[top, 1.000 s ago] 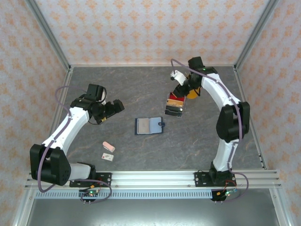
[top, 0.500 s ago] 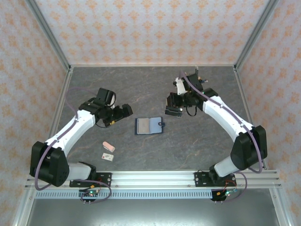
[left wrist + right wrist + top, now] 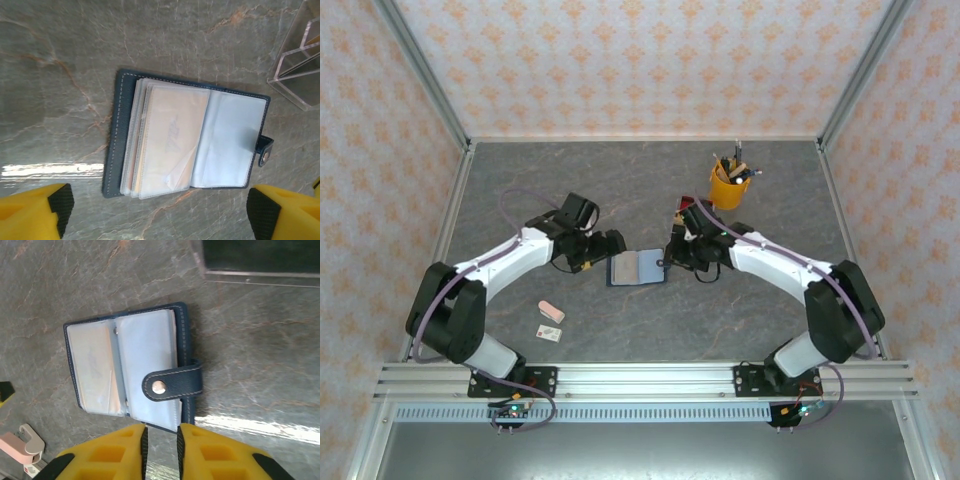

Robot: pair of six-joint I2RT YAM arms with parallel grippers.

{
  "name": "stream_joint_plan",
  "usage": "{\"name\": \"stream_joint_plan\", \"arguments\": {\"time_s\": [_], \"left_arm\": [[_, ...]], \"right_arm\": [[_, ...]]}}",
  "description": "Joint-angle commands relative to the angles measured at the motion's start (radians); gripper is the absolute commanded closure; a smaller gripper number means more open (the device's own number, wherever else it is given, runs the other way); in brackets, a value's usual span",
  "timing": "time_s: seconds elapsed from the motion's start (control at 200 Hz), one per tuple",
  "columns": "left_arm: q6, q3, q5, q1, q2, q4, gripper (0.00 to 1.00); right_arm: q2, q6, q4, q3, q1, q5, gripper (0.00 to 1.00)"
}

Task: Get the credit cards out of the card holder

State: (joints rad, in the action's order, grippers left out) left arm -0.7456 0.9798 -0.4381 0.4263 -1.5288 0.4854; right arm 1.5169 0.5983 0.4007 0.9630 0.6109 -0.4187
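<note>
A dark navy leather card holder (image 3: 187, 145) lies open on the grey marbled desk (image 3: 65, 75), clear plastic sleeves showing, between the left tool's yellow fingertips (image 3: 35, 207).

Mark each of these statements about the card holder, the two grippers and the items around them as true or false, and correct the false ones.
1. The card holder lies open on the table. True.
2. The left gripper grips the card holder. False: its fingers stand wide apart, holding nothing.
3. The right gripper has its fingers close together, near the snap strap. True.
4. The yellow cup lies tipped over. False: it stands upright with pens in it.
5. The pink block lies on the left arm's side of the table. True.
6. A card lies loose on top of the card holder. False: a pale card shows only under a clear sleeve.
</note>
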Motion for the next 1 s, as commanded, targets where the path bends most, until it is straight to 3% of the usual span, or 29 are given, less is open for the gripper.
{"name": "stream_joint_plan", "arguments": {"time_s": [0.0, 0.55, 0.996], "left_arm": [[-0.036, 0.038, -0.002, 0.023, -0.04, -0.051, 0.12], [-0.06, 0.072, 0.002, 0.049, -0.174, -0.077, 0.53], [-0.057, 0.059, 0.011, 0.051, -0.241, -0.082, 0.65]], "right_arm": [[0.049, 0.047, -0.055, 0.003, 0.035, -0.003, 0.78], [0.17, 0.022, -0.046, 0.035, 0.044, 0.025, 0.82], [0.23, 0.002, -0.06, 0.064, 0.044, -0.02, 0.82]]}}
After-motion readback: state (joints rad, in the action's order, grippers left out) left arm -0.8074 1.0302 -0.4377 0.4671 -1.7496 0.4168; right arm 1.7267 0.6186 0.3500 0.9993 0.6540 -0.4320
